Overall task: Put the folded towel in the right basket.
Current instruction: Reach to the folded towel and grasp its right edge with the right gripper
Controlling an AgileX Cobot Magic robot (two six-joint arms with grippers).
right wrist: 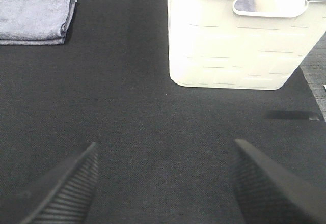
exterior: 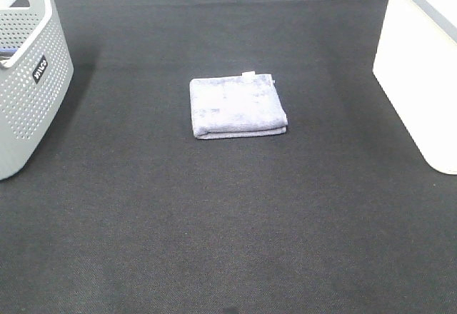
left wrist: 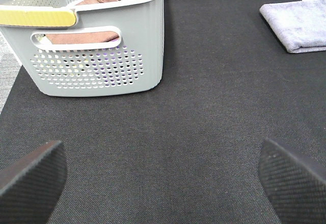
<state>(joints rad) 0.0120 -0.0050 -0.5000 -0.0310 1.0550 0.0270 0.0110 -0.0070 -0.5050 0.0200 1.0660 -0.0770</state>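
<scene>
The folded lavender-grey towel point(exterior: 238, 105) lies flat on the black mat at the middle of the exterior high view, with a small white tag at its far edge. It also shows in the left wrist view point(left wrist: 297, 24) and the right wrist view point(right wrist: 35, 17). The white right basket point(exterior: 421, 64) stands at the right edge and shows in the right wrist view point(right wrist: 239, 35). My left gripper point(left wrist: 163, 175) is open and empty, well short of the towel. My right gripper point(right wrist: 165, 180) is open and empty, apart from towel and basket. Neither gripper shows in the exterior high view.
A grey perforated basket point(exterior: 28, 71) stands at the far left; in the left wrist view point(left wrist: 97, 40) it holds brown cloth, something blue and a black item. The black mat point(exterior: 228, 221) covers the work surface. Its edge shows at one side point(right wrist: 313, 79).
</scene>
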